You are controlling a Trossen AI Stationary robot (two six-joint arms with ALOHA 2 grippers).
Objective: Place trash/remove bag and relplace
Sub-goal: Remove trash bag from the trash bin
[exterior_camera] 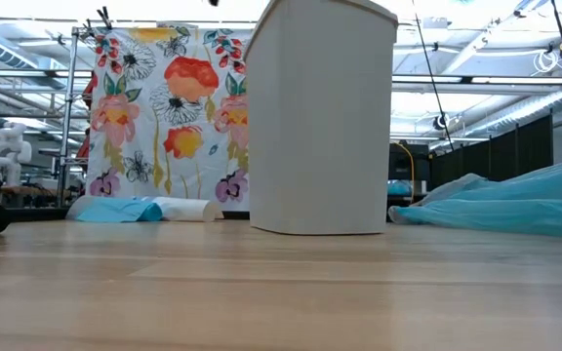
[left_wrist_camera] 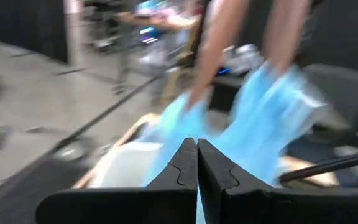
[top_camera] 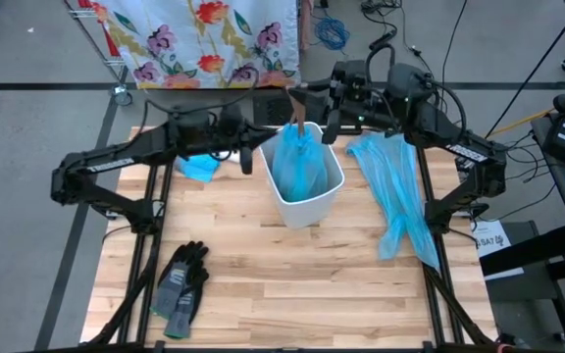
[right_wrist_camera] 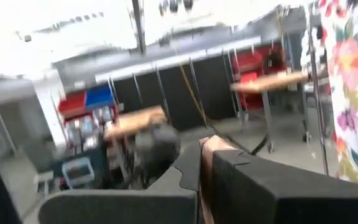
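A white bin (top_camera: 305,201) stands upright mid-table, with a blue bag (top_camera: 297,167) inside it whose top rises above the rim. Tan bands (left_wrist_camera: 215,56) run up from the bag's top. My right gripper (top_camera: 299,103), over the bin's far rim, is shut on a tan band. My left gripper (top_camera: 246,157) hovers beside the bin's far left rim, shut with nothing between its fingers (left_wrist_camera: 197,142). A second blue bag (top_camera: 397,196) lies flat on the table right of the bin. The trash is out of view. My right gripper pinches a tan band (right_wrist_camera: 206,163) between its two fingers, which lie about level and come from the table's right side. The band (top_camera: 302,120) runs down to the bag's top. That top is drawn up above the rim, and the rest stays inside the bin.
Dark grey gloves (top_camera: 182,279) lie near the front left. A blue bundle with a white tube (exterior_camera: 149,209) lies at the far left. A floral cloth (top_camera: 204,34) hangs behind the table. Bare wood stretches in front of the bin.
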